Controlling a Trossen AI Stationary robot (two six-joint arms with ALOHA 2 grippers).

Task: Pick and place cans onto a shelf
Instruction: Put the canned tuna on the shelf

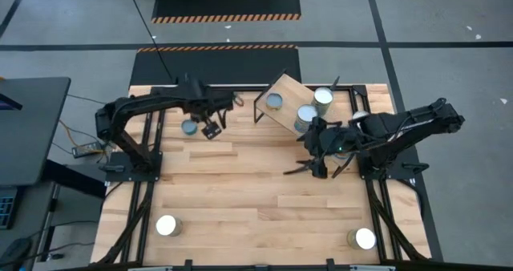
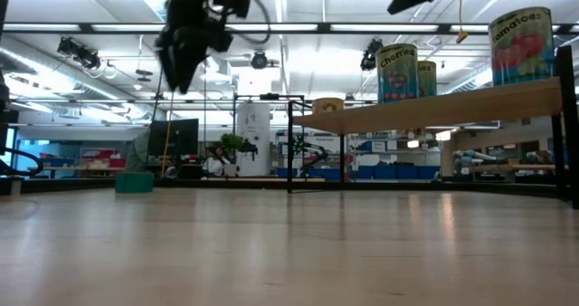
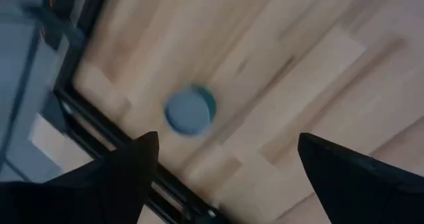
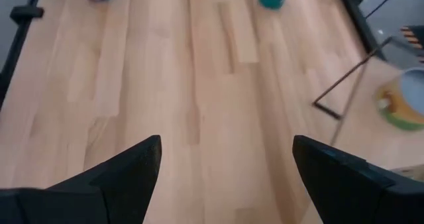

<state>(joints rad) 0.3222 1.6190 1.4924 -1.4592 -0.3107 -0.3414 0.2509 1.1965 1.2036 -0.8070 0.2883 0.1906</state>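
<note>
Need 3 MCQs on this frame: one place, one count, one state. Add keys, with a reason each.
1. Where is the small round tin with the bluish top and teal side?
A) on the plank tabletop, by the left gripper
B) stacked on another tin
C) on the floor

2. How many shiny white-topped tins stand along the tabletop edge farthest from the light-wood shelf?
A) none
B) two
C) five

3. The left gripper is:
A) shut on a tin
B) open and empty
C) shut and empty

Key:
1 A: the left wrist view shows it standing on planks beyond the fingers.
2 B: the high view shows one near each corner.
3 B: its fingers stand wide apart with only planks between them. The right gripper is open too.
</note>
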